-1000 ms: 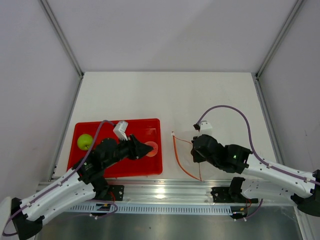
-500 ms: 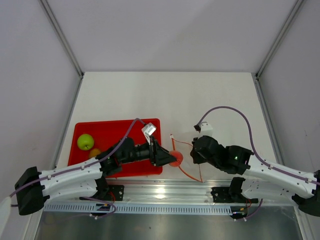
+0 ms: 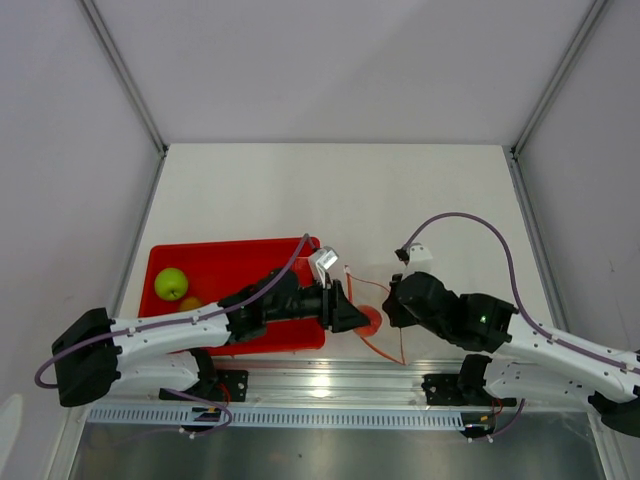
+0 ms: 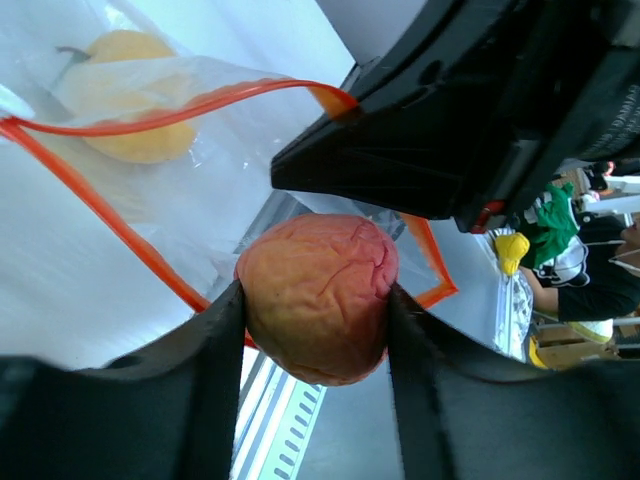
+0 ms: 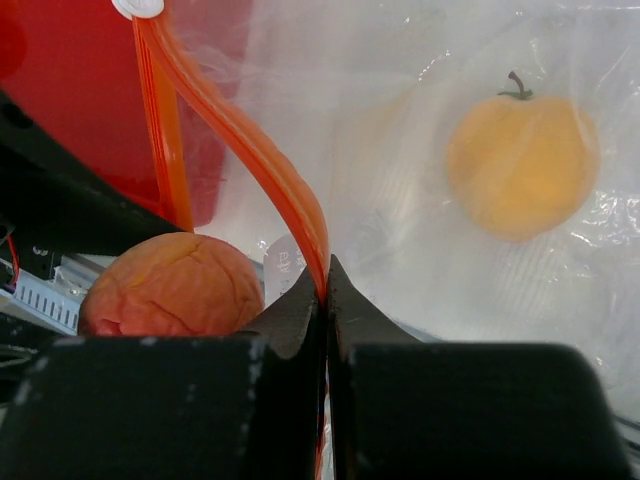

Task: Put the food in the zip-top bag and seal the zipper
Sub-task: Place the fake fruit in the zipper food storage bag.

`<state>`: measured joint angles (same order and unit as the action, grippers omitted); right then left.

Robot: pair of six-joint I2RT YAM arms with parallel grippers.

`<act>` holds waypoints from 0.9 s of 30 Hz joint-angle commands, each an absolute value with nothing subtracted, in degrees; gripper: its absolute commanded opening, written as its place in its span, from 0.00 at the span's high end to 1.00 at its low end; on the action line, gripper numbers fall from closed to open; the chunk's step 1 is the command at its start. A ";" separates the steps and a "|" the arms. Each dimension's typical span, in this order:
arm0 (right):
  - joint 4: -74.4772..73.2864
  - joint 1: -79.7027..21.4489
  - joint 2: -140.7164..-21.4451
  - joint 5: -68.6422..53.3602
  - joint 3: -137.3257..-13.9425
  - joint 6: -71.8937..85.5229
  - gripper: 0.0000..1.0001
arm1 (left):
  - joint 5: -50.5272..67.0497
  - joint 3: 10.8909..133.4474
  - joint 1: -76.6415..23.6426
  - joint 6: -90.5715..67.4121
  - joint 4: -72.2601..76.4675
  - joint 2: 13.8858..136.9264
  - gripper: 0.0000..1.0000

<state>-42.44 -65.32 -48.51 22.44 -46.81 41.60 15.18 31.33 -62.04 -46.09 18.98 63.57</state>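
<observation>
Well, on the white table (image 3: 330,190) the red tray (image 3: 230,258) lies at the left. The zip-top bag (image 5: 400,150), clear and soft, lies just beside it at the right. The right gripper (image 5: 325,290) is pressed together on the zipper (image 5: 250,150) and lifts the upper lip, I think so that the mouth stands open toward the tray. The left gripper (image 3: 358,318) is clamped on the peach (image 4: 315,295) and holds it right at this mouth, not yet inside. The yellow-orange fruit (image 5: 522,165) lies deep in the bag. The green apple (image 3: 171,283) and another small fruit (image 3: 190,303), half hidden by the arm, wait in the tray.
</observation>
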 commanded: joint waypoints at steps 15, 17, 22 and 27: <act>-43.24 -65.57 -46.93 25.13 -47.55 42.28 1.00 | 1.76 36.39 -63.11 -43.51 1.33 54.59 0.00; -43.50 -65.65 -47.02 25.31 -47.90 42.01 1.00 | 0.27 36.74 -63.11 -43.77 -3.85 53.18 0.01; -43.51 -65.57 -47.55 25.58 -48.25 40.87 1.00 | -17.28 38.15 -63.02 -49.72 -19.83 46.43 0.00; -42.72 -65.57 -48.43 24.70 -48.69 39.82 1.00 | -30.40 39.81 -60.74 -58.70 -40.93 40.53 0.01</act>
<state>-43.00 -65.36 -47.88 23.59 -46.74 40.88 -18.28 37.06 -62.26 -51.92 -24.82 43.29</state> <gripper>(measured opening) 0.003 0.994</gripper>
